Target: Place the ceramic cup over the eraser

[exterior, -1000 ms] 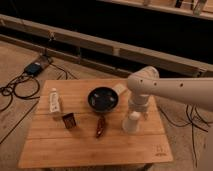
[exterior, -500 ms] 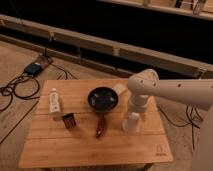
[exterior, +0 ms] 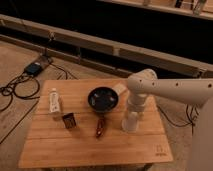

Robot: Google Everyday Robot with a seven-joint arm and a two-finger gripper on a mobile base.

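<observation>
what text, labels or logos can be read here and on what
No text is legible.
Flat white tube: label too blurred to read.
Small dark rectangular eraser: reddish markings, unreadable.
Wooden table: dark mark near front right corner, too small.
Gripper, down at the white ceramic cup: no text seen.
</observation>
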